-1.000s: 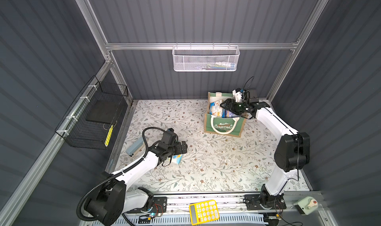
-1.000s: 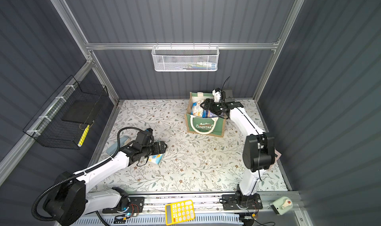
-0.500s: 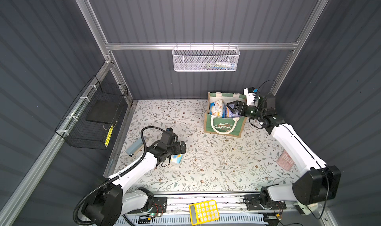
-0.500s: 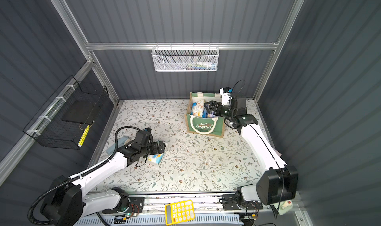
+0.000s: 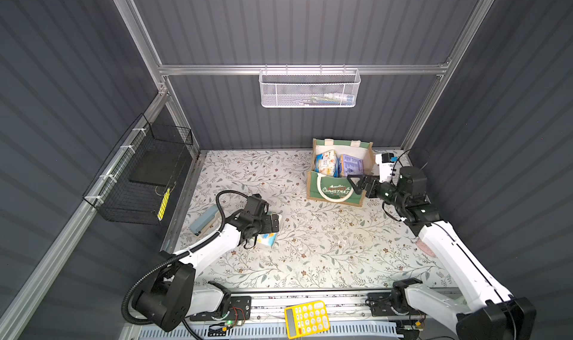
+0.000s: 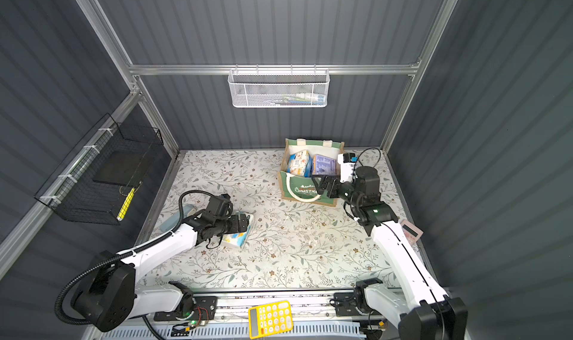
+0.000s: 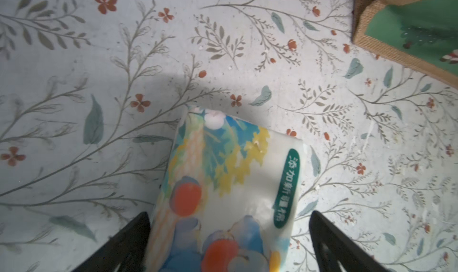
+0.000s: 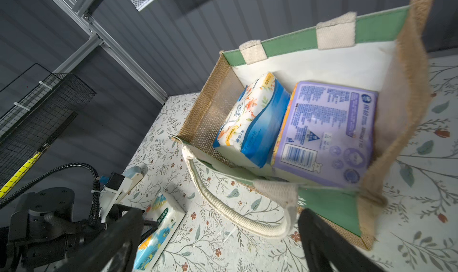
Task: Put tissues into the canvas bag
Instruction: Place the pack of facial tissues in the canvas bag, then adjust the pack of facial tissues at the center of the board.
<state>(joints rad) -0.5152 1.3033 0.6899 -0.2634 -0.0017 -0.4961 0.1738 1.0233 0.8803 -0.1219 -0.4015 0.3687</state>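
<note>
The right gripper [image 5: 353,184] has backed out of the canvas bag [image 5: 313,183], jaws spread and empty, leaving the lavender tissue pack [image 5: 352,165] inside, while the left gripper [image 5: 274,223], also wide open, straddles a fruit-printed tissue pack [image 5: 267,240] well apart from the bag.

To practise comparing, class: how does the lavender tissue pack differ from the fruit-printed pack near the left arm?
The lavender pack sits inside the canvas bag; the fruit-printed pack lies on the table, between the left gripper's open fingers. The lavender pack shows small print and a barcode; the fruit-printed pack shows colourful pictures. Both are plastic-wrapped.
</note>
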